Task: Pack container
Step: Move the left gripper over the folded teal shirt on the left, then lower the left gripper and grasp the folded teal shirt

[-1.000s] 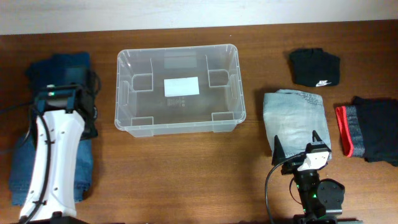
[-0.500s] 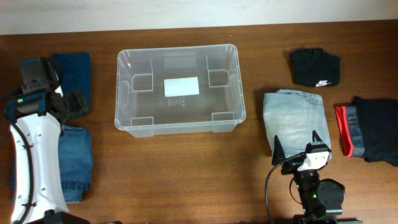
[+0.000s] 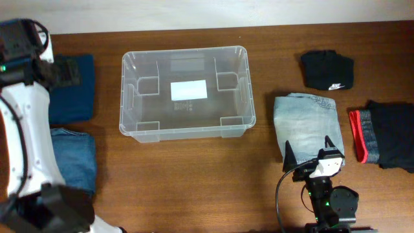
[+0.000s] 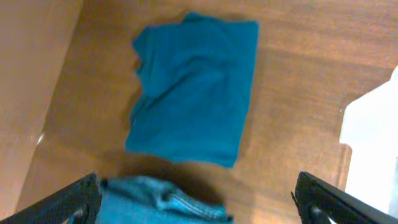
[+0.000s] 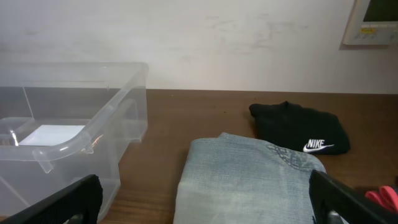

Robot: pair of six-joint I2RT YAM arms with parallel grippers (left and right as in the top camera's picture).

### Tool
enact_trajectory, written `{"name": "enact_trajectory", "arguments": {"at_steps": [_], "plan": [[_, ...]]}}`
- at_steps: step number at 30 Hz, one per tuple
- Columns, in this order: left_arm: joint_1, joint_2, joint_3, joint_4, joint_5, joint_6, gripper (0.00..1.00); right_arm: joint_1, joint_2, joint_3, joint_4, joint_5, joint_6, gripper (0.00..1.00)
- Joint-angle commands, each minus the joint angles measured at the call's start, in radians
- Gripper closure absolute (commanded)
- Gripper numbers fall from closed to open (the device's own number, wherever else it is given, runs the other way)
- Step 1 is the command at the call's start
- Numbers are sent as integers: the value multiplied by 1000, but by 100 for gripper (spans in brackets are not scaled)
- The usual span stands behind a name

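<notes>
Overhead, a clear, round-cornered plastic container (image 3: 249, 97) sits on a wooden table (image 3: 194, 181). The left gripper (image 4: 196, 186) and right gripper (image 3: 308, 150) hang with jaws spread wide.

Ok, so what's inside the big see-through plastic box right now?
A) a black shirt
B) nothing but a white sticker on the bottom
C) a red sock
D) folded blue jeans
B: the big clear plastic rectangular container holds only the white label on its base, while the folded light-blue jeans lie outside it on the brown wooden table.
</notes>
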Motion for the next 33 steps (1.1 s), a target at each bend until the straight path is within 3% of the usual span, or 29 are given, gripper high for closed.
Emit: {"name": "enact_trajectory", "arguments": {"at_steps": [1, 27, 33], "plan": [[2, 77, 60, 38, 87, 82, 1, -8, -8, -7, -1, -16, -3, 2], [-10, 459, 59, 184, -72, 127, 1, -8, -8, -7, -1, -16, -3, 1], [-70, 489, 60, 247, -209, 127, 1, -8, -8, -7, -1, -16, -3, 2]]}}
